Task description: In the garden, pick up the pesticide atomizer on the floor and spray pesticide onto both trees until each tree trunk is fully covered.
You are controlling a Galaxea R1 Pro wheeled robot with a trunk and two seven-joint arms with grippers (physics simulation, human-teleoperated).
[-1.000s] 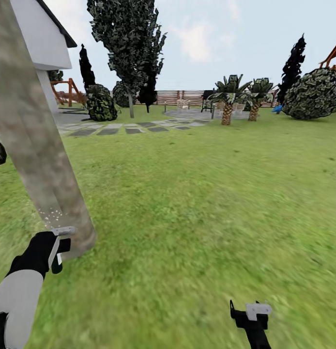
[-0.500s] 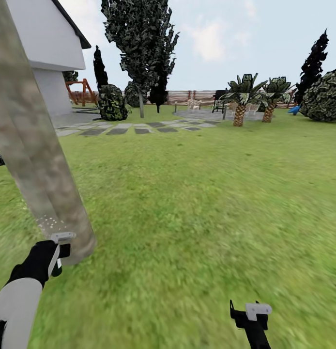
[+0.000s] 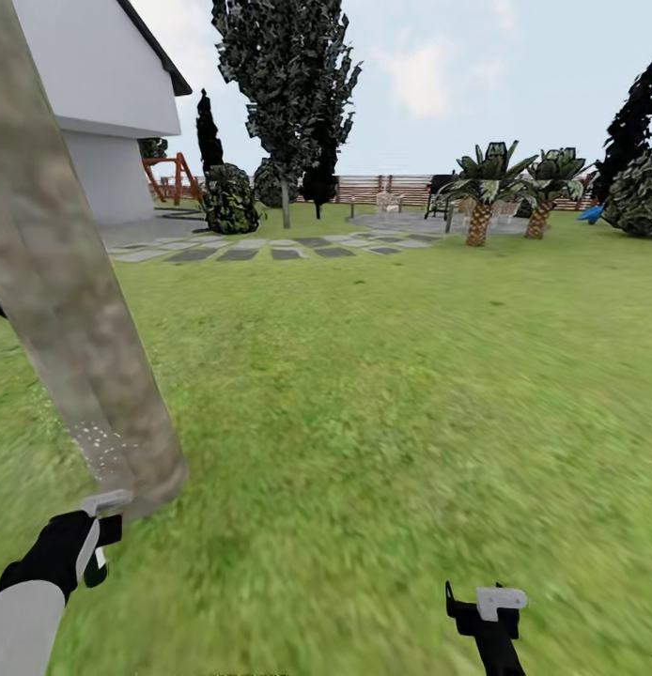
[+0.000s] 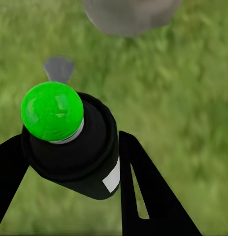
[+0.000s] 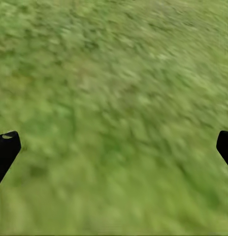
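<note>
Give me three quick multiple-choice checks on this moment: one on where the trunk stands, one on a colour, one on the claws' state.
1. Where does the tree trunk stand in the head view?
A. at the picture's left, just ahead of the left claw
B. dead centre, far off by the fence
C. at the right, beside the palms

2. What colour is the round cap on the atomizer in the left wrist view?
A. red
B. bright green
C. yellow

3. How do the two claws stand?
A. both open and empty
B. left claw shut on the atomizer, right claw open over grass
C. right claw shut on the atomizer, left open

Answers:
1 A, the leaning mottled trunk rises at the left, its base just beyond the left claw.
2 B, the cap shows bright green above the black body.
3 B, the left fingers flank the atomizer; the right fingertips are wide apart with grass between them.
</note>
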